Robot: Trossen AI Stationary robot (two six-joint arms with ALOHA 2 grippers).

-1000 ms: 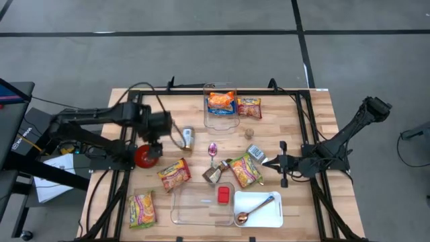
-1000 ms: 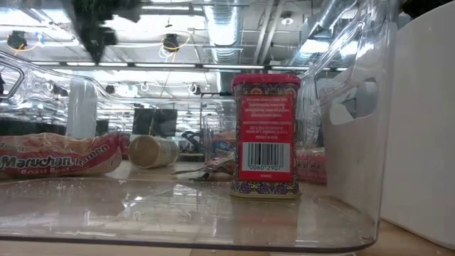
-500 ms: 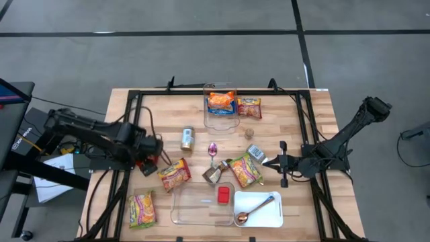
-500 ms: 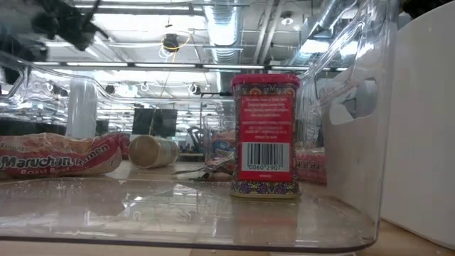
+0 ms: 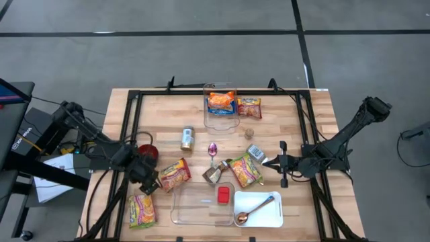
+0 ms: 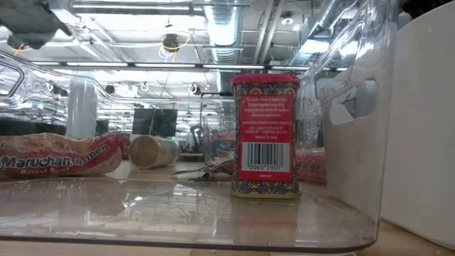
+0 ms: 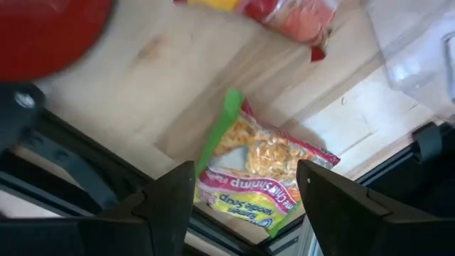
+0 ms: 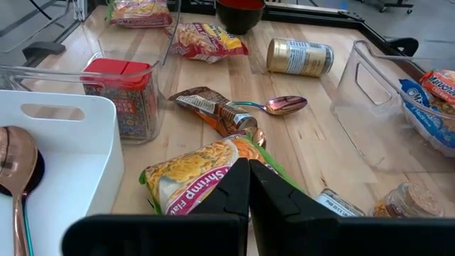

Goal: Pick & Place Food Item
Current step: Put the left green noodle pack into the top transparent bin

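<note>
My left gripper (image 5: pixel 146 178) hangs open, pointing steeply down, above the table's near left part, between the red bowl (image 5: pixel 145 153) and a green-edged shrimp noodle packet (image 5: pixel 142 208). In the left wrist view that packet (image 7: pixel 263 171) lies flat on the wood below the open fingers (image 7: pixel 245 206), and nothing is between them. An orange noodle packet (image 5: pixel 174 173) lies just right of the gripper. My right gripper (image 5: pixel 267 161) waits shut at the right, above another shrimp packet (image 8: pixel 192 178).
A clear bin (image 5: pixel 201 203) holding a red tin (image 5: pixel 223 195) and a white tray (image 5: pixel 259 210) with a copper spoon stand at the near edge. A far clear bin (image 5: pixel 220 107) holds a packet. A can (image 5: pixel 187 138), a pink spoon (image 5: pixel 213 149) and a brown packet (image 5: pixel 213 173) lie mid-table.
My left gripper has swung from beside the can toward the table's near left corner, sinking and rolling about its own axis, and now hangs past the red bowl over the green-edged packet. Its fingers have stayed open. Nothing on the table has moved.
</note>
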